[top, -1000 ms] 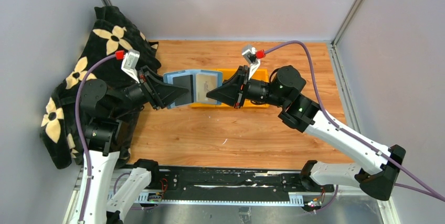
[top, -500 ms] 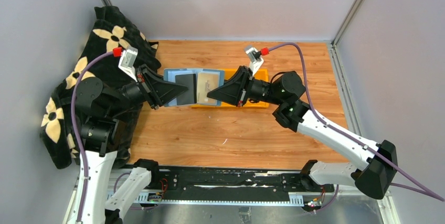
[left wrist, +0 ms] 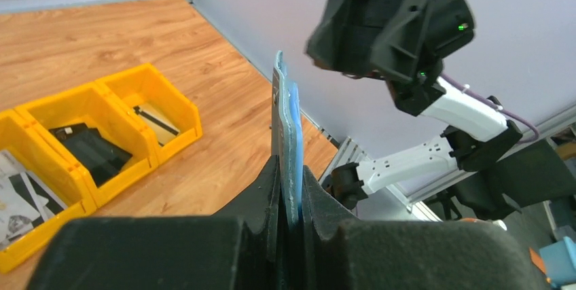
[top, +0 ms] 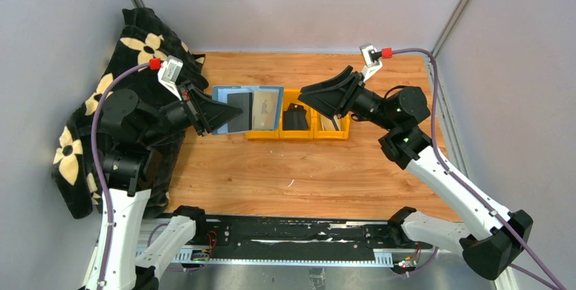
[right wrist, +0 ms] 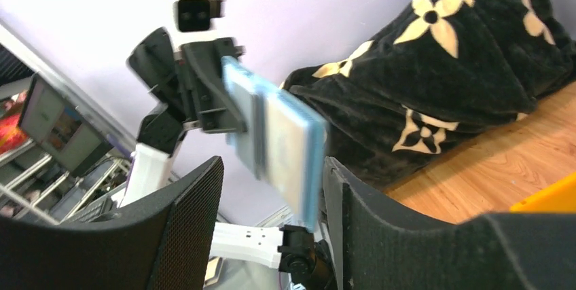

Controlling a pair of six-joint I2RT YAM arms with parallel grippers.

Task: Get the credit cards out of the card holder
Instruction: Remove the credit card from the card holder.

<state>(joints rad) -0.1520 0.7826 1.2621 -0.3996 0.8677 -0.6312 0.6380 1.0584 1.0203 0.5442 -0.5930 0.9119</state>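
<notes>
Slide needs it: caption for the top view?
Left gripper holds the open card holder; right gripper, open, hovers near yellow bins.

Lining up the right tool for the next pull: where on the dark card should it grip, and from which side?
Probably the edge of the dark card nearest the fold, coming in from the right. The left tool pinches the open card holder at its left end, leaving the right side free.

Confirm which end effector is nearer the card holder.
Left. The left end effector grips the card holder by its edge; the right end effector sits open, apart, above the yellow bins.
</notes>
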